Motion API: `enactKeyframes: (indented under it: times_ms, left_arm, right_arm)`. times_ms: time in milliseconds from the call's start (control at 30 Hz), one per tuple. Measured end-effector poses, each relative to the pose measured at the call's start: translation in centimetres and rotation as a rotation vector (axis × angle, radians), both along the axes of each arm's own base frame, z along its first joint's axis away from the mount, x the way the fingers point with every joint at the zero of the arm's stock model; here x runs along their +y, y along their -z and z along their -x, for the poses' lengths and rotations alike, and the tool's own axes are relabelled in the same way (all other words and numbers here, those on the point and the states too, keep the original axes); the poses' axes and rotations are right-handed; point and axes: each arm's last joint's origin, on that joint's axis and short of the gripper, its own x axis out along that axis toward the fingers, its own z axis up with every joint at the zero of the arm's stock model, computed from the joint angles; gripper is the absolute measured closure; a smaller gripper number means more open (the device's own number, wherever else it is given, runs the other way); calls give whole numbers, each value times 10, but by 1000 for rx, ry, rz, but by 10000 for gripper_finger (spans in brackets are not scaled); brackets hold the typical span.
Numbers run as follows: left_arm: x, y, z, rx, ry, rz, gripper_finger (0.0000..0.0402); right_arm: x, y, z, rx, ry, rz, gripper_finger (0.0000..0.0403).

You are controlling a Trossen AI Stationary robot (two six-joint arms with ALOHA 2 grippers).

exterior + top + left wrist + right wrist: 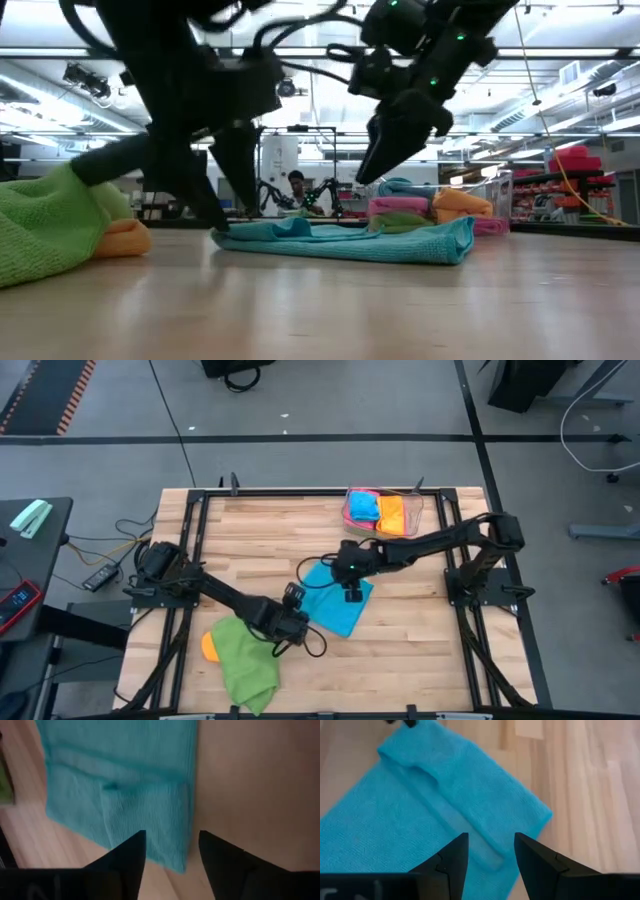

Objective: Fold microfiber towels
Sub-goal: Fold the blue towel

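A sky blue microfiber towel lies flat on the wooden table near its middle, with one part folded over itself. My left gripper stands open just over the towel's near left edge, low above the table; I cannot tell whether its fingers touch the cloth. My right gripper hovers open above the towel's far side, clear of the cloth in the low view. Nothing is between the fingers of either gripper.
A crumpled green towel lies on an orange one at the table's near left. A clear tray at the far right holds pink, blue and orange towels. Bare wood lies at the near right. A person shows far behind the table.
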Motion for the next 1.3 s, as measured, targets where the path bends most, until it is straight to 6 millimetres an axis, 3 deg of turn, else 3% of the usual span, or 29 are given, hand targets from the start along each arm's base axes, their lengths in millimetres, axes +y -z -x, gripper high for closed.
enactKeyframes:
  times_ms: [167,433,667,867,1033,1300]
  left_arm:
    - [-8,-7,-9,-121,-29,71,203]
    - [-10,-10,-16,-199,-55,114,225]
    - [-9,-9,-15,-190,-45,105,228]
    - [-3,-9,-17,-176,-51,92,232]
    - [-3,-9,-16,-170,-49,88,233]
    - [-3,-9,-16,-170,-48,88,235]
  right_arm:
    - [8,3,18,-18,2,12,235]
    - [7,32,29,-84,-109,125,235]
    - [5,34,25,-86,-209,280,235]
    - [1,57,17,-28,-272,354,235]
    - [0,65,15,14,-276,421,237]
    - [-7,65,15,10,-269,394,280]
